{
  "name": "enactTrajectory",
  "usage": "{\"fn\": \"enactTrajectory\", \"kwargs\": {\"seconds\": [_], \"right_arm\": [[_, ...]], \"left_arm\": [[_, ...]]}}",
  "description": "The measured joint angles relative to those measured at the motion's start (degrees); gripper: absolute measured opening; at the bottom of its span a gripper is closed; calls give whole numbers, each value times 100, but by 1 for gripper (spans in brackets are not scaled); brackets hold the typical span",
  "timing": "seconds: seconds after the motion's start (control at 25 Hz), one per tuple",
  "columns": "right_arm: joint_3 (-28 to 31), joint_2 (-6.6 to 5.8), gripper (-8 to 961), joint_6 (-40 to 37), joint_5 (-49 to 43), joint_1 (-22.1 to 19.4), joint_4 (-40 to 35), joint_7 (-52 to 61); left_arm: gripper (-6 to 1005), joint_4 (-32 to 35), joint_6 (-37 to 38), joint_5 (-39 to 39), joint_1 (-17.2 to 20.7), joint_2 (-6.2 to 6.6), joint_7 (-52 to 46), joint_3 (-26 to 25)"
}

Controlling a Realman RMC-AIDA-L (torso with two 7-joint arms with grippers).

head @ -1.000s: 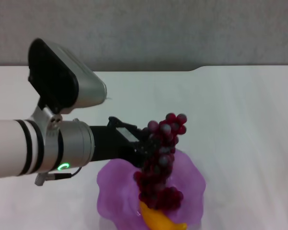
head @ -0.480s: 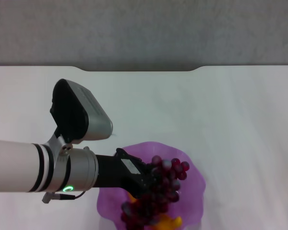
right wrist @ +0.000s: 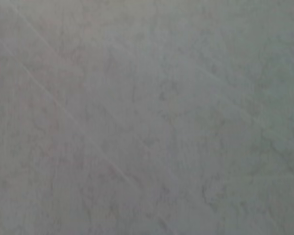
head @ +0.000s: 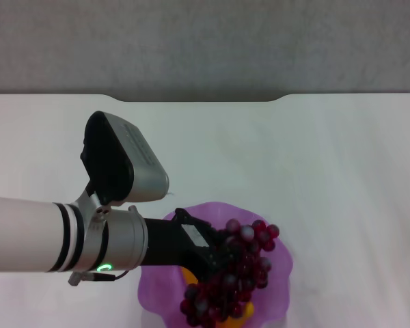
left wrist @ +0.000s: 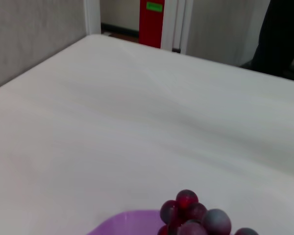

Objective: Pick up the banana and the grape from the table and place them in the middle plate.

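From my head view — the left gripper [head: 215, 256] reaches over the middle plate [head: 157, 273], its fingers clamped on the grape [head: 236, 273]. The bunch hangs low inside that plate, lying over the banana [head: 188, 276], of which I see only a yellow sliver. The plate sits on the table [head: 328, 171], at its near edge. The right gripper is out of sight — its wrist view shows only a blank grey surface.

table [head: 342, 178] bare, middle plate [head: 280, 273] crowded
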Motion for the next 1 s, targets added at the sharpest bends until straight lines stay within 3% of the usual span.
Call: {"fn": "enactTrajectory", "kwargs": {"seconds": [0.08,0.52,0.68,0.84,0.92,0.96,1.0], "right_arm": [[0,0,770,-1,0,2,0,0],[-10,0,770,-3,0,2,2,0],[-12,0,770,-3,0,2,2,0],[-18,0,770,-3,0,1,1,0],[-21,0,770,-3,0,10,1,0],[-23,0,770,-3,1,22,1,0],[-26,0,770,-3,0,31,1,0]], "left_arm": [[188,1,4,-112,-1,0,54,-34],[416,-144,85,-293,32,9,151,-162],[608,-421,161,-296,141,9,297,-288],[696,-741,628,-302,251,8,658,-442],[691,-745,1078,-346,277,5,949,-483],[688,-648,1712,-429,297,3,1296,-509],[686,-648,1712,-429,297,3,1296,-509]]}}
